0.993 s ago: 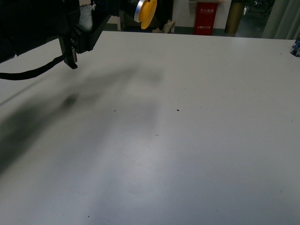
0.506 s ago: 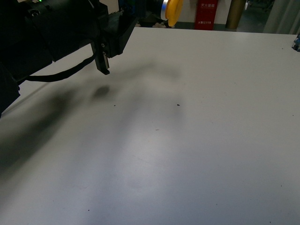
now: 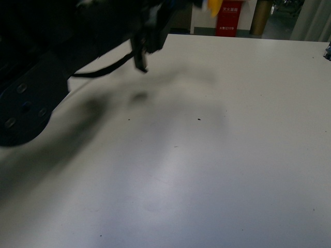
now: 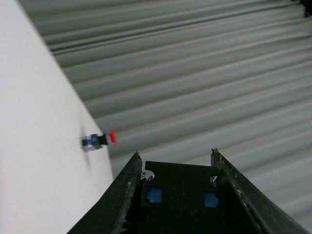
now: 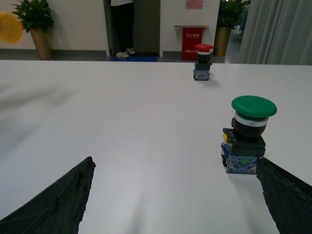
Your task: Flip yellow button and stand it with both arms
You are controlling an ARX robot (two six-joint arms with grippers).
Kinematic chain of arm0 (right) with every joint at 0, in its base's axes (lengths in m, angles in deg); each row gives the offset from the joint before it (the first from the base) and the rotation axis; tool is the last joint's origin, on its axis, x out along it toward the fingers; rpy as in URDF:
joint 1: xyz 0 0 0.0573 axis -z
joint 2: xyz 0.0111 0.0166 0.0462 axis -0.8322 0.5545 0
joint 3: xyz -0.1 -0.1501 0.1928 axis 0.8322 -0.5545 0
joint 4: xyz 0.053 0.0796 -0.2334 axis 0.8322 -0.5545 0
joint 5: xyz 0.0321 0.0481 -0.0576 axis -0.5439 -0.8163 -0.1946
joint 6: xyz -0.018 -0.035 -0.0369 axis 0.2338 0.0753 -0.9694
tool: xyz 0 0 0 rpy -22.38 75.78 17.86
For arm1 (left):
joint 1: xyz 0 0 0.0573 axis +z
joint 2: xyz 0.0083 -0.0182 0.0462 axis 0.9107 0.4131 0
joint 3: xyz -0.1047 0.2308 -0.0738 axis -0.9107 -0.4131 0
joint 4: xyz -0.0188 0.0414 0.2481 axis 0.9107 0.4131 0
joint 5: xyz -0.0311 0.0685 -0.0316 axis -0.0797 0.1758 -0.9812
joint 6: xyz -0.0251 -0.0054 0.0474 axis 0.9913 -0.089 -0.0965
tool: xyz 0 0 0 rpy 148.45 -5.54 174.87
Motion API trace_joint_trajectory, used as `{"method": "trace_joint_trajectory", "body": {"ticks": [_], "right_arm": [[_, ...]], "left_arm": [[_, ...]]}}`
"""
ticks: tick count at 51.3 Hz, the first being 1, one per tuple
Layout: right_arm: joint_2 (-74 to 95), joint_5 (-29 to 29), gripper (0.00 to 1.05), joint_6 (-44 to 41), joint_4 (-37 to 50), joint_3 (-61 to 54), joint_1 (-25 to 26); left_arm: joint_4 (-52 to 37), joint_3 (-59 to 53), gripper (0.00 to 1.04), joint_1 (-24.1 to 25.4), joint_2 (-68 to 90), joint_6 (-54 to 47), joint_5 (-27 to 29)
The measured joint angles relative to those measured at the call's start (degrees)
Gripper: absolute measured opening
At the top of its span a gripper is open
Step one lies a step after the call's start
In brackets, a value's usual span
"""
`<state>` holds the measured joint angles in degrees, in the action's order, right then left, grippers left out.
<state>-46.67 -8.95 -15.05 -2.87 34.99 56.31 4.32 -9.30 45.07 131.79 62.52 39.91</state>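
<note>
The left arm (image 3: 31, 103) has swung further toward the robot's right, and the yellow button (image 3: 213, 6) rides high above the surface (image 3: 232, 155), nearly out of view. I cannot tell whether the left tool (image 4: 176, 153) is clamped on it. The right tool (image 5: 174, 161) gapes empty, probably awaiting a handover.

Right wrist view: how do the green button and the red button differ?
The green button stands near the camera; the red button stands far back. The green cap is broad, overhanging its body; the red cap looks hardly wider than its body. Both stand upright, caps up.
</note>
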Motion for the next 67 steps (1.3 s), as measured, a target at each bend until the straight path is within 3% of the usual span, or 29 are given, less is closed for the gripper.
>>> {"method": "trace_joint_trajectory", "body": {"ticks": [10, 67], "right_arm": [[0.00, 0.24, 0.97, 0.02, 0.00, 0.00, 0.02], [0.00, 0.24, 0.97, 0.02, 0.00, 0.00, 0.02]], "left_arm": [[2.34, 5.79, 0.36, -1.33, -0.94, -0.04, -0.92], [4.20, 8.59, 0.36, -5.03, 3.50, 0.94, -1.97]]}}
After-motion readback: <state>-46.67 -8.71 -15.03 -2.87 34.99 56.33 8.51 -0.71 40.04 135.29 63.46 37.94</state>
